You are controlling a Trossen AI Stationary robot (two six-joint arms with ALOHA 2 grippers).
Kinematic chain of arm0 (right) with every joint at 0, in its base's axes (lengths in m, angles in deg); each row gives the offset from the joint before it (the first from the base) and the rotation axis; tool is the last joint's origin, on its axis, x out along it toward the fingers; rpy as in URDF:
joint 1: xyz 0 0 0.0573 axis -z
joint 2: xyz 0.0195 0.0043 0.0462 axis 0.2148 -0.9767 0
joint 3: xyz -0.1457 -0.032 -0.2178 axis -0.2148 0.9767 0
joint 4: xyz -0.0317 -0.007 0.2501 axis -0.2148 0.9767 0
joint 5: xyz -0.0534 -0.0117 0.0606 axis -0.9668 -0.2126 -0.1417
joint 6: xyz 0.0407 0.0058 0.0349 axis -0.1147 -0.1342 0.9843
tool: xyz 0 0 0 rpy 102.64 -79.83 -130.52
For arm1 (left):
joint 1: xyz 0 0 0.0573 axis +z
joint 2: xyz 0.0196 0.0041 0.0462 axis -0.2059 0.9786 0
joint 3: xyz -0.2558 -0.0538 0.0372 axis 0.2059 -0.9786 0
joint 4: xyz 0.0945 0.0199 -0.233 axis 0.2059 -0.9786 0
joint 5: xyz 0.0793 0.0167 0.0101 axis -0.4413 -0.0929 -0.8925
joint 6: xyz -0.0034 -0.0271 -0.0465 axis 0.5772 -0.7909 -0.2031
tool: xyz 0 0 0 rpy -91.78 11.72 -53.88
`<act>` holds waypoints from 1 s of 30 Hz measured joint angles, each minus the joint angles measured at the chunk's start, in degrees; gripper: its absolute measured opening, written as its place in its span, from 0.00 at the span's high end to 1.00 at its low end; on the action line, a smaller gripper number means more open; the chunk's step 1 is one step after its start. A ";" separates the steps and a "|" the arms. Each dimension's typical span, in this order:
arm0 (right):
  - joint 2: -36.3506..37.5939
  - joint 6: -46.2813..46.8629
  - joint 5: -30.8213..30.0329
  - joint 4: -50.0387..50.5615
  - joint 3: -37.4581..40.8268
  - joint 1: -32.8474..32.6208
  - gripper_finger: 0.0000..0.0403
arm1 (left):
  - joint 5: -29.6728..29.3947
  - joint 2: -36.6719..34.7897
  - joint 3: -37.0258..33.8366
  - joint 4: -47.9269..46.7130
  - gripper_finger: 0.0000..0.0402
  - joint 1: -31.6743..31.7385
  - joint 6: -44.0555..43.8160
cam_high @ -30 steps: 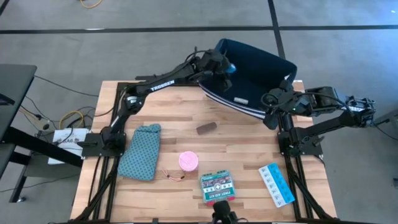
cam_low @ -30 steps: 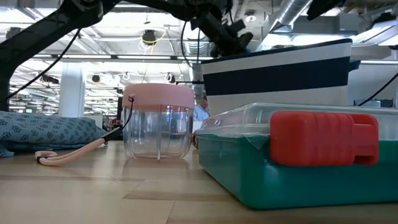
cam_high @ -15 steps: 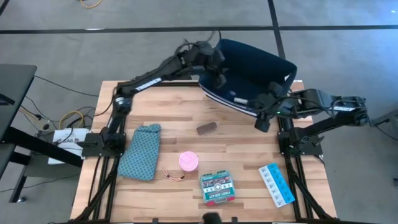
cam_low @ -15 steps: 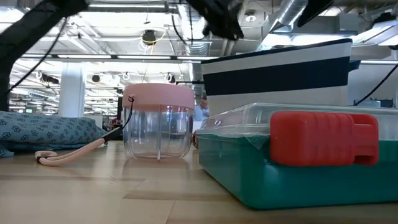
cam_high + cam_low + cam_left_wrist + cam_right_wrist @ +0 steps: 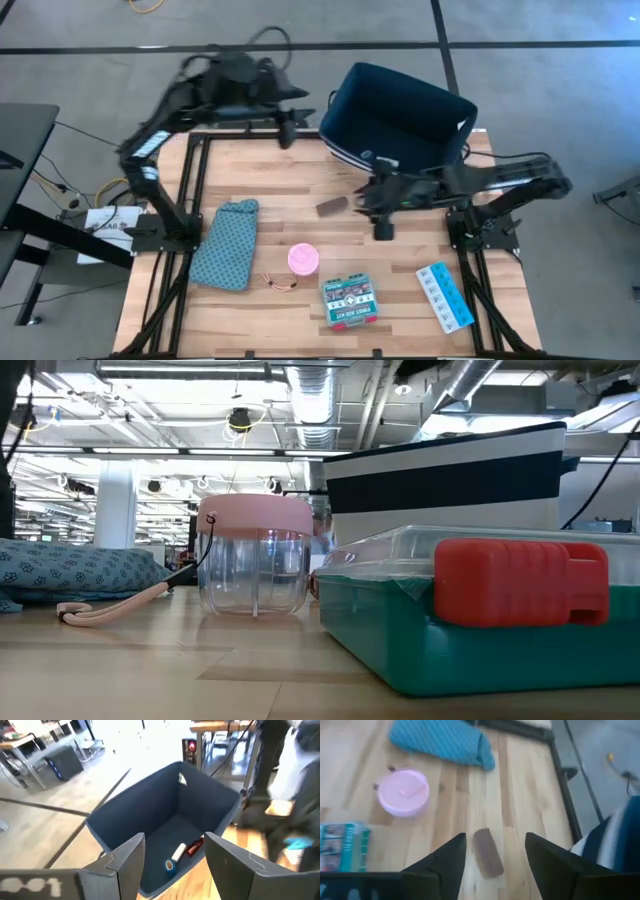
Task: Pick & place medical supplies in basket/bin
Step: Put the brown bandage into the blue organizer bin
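On the surface [image 5: 300, 190] just left of the right gripper [image 5: 496, 851] lies the brown bar [image 5: 487, 853], and you are lined up on it: the right wrist view shows it framed between jaws spread wide and empty. To take it well, you likely want to come down with the jaws across its narrow width and close only once they straddle it, then carry it to the navy bin [image 5: 400, 110] at the far right. The right arm reaches well above the table and leftward from its base, stretched along the bin's near side. Your left gripper [image 5: 175, 847] hangs high at the far left edge beside the bin, jaws wide and empty, looking down at a white tube [image 5: 178, 852], red-white bottle [image 5: 195, 847] and small blue roll [image 5: 170, 865] lying inside. Near you wait the pink-lidded jar [image 5: 303, 260], green box [image 5: 349, 301] and pill organizer [image 5: 444, 296].
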 joint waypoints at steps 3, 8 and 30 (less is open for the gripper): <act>-5.86 -0.07 0.18 -1.16 0.01 2.33 0.46 | -1.13 -3.45 0.02 -1.26 0.52 -1.30 -0.90; -15.10 -1.97 1.43 -1.10 0.03 6.30 0.42 | -5.24 -6.68 0.02 -4.25 0.52 -2.81 -2.06; -38.74 -6.46 12.63 -6.69 -5.61 14.91 0.44 | -12.96 -7.12 -2.13 -10.29 0.52 -3.56 -3.43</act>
